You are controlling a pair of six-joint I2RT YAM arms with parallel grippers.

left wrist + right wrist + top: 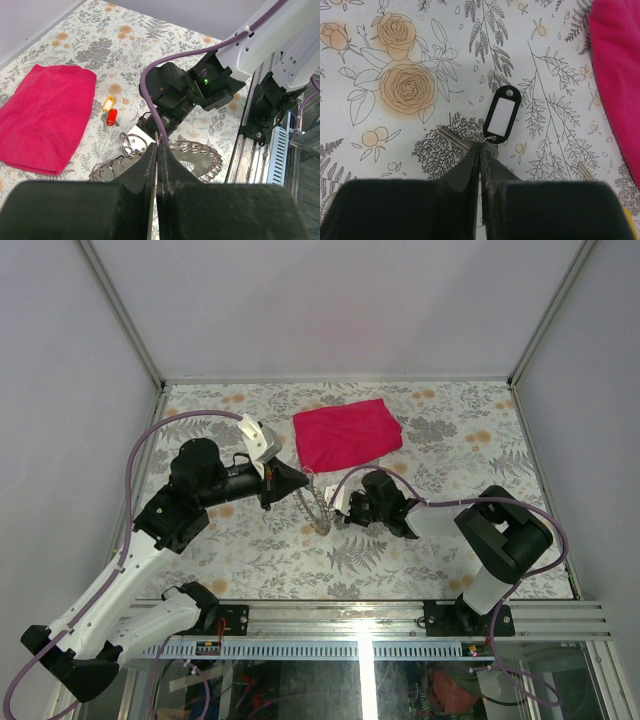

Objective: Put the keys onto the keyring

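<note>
The keyring [318,508] is a large silver loop of coiled wire, slanting from my left gripper [300,483] toward my right gripper [343,508]. In the left wrist view its coils [200,148] curve out on both sides of the shut left gripper [157,147], which grips its near edge. In the right wrist view my right gripper [481,147] is shut on the head of a silver key [451,136]. The key's blade sticks out to the left, just above the table. A black tag with a white label [502,115] hangs from that key.
A pink cloth [345,433] lies behind the grippers. Red [111,116] and yellow [108,103] key tags lie on the flowered table beside it. A black tag [136,136] with a small split ring [131,145] sits under the right gripper. An aluminium rail runs along the near edge.
</note>
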